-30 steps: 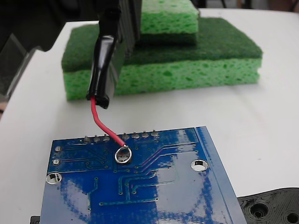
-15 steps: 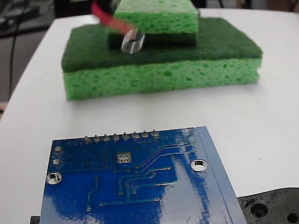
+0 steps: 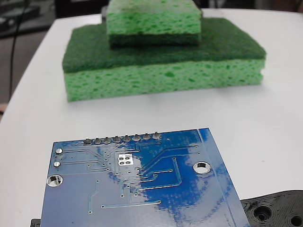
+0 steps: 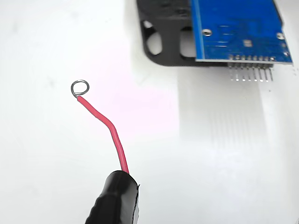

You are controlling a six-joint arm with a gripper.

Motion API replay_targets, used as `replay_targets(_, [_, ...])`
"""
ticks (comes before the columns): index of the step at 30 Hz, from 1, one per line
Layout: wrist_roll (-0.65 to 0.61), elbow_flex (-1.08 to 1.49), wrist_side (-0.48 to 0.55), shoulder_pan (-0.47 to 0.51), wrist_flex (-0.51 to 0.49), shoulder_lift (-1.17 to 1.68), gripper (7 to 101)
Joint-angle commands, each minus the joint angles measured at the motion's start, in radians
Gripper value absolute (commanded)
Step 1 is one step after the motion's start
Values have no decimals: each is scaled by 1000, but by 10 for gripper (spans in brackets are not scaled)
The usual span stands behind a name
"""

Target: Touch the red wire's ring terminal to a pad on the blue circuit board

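Note:
The blue circuit board (image 3: 137, 189) lies at the bottom of the fixed view. Its square pad (image 3: 125, 160) is bare, just below the row of solder pins. No arm or wire shows in that view. In the wrist view the red wire (image 4: 105, 126) rises from its black sleeve (image 4: 114, 200) at the bottom edge. The ring terminal (image 4: 80, 87) hangs over bare white table, far left of the board (image 4: 238, 25) and its pad (image 4: 247, 43). The gripper's fingers are out of frame, but the wire rides with the wrist, held by its sleeve.
Two green sponges are stacked at the back of the table, a small one (image 3: 154, 21) on a large one (image 3: 163, 71). A black perforated part (image 3: 277, 210) lies under the board, and in the wrist view it (image 4: 163, 35) juts out at the board's left.
The ring was resting on the pad a second ago. The arm then lifted it up and away past the sponges, and it has now left the fixed view.

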State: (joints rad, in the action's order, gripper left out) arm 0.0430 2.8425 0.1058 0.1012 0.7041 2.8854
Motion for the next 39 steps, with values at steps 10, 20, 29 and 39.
replay_targets(10, [-11, 121, -21, -2, 77, 169, 1003])
replay_targets(20, [-15, 153, -17, 0, 71, 169, 1003])
replay_targets(29, [-15, 153, -17, 0, 71, 169, 1003])
replay_targets(39, [-15, 153, -17, 0, 71, 169, 1003])
